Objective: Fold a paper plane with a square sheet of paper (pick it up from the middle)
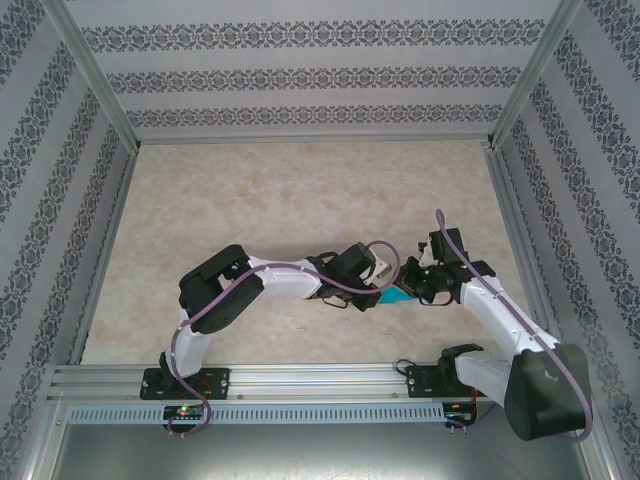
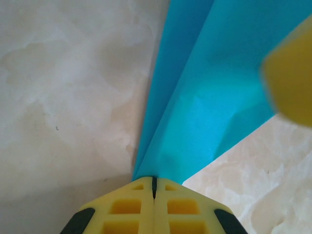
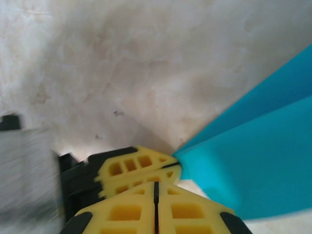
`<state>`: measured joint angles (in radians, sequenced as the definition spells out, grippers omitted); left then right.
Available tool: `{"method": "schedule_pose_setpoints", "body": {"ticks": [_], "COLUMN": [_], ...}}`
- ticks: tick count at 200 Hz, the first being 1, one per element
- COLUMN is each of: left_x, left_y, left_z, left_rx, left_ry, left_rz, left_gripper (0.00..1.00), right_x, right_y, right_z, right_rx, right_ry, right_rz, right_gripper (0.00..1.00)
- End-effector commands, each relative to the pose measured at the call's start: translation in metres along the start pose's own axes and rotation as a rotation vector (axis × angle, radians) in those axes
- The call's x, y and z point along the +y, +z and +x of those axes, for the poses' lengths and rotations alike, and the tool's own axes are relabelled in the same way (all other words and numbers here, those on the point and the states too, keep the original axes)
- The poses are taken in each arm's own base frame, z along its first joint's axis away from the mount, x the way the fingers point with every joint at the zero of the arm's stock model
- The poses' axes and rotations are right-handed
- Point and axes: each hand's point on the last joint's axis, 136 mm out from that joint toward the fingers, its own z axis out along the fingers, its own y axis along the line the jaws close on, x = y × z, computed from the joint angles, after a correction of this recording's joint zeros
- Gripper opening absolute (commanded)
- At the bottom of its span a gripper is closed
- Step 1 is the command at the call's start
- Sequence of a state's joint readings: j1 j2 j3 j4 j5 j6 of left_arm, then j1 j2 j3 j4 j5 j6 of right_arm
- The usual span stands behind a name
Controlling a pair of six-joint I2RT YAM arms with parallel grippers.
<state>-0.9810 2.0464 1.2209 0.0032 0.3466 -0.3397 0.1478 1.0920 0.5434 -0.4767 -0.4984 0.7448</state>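
Left fingers (image 2: 151, 184) closed on the folded blue paper (image 2: 214, 87) — right fingers (image 3: 159, 187) closed beside it, paper at their 3 o'clock; bench (image 2: 73, 97) beneath.

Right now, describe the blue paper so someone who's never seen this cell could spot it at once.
On the beige marbled table, look near the front edge, where the two arms' grippers meet. Between them sits the folded turquoise-blue paper sheet, its narrow end clamped in the left gripper. It is the one bright blue thing among white arms and yellow fingers.
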Motion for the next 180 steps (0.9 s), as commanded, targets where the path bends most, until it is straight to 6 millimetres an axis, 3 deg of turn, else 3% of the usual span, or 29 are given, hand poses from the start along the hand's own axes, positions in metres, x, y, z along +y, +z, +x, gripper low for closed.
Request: {"method": "schedule_pose_setpoints", "body": {"ticks": [1, 65, 110, 180], "left_x": [0.037, 0.035, 0.036, 0.039], "left_y": [0.012, 0.016, 0.017, 0.016], "left_z": [0.070, 0.072, 0.074, 0.081], "left_rx": [0.197, 0.199, 0.209, 0.232], "left_ry": [-0.046, -0.054, -0.052, -0.052], "left_rz": [-0.127, -0.109, -0.112, -0.121], "left_gripper": [0.00, 0.00, 0.00, 0.00], "right_x": [0.001, -0.026, -0.043, -0.050], "right_y": [0.007, 0.031, 0.039, 0.037], "right_z": [-0.017, -0.022, -0.026, -0.027], "right_rx": [-0.069, -0.088, -0.088, -0.088], "right_ry": [0.047, 0.056, 0.014, 0.077], "right_rz": [-0.041, 0.018, 0.079, 0.122], "right_gripper": [0.06, 0.05, 0.05, 0.06]}}
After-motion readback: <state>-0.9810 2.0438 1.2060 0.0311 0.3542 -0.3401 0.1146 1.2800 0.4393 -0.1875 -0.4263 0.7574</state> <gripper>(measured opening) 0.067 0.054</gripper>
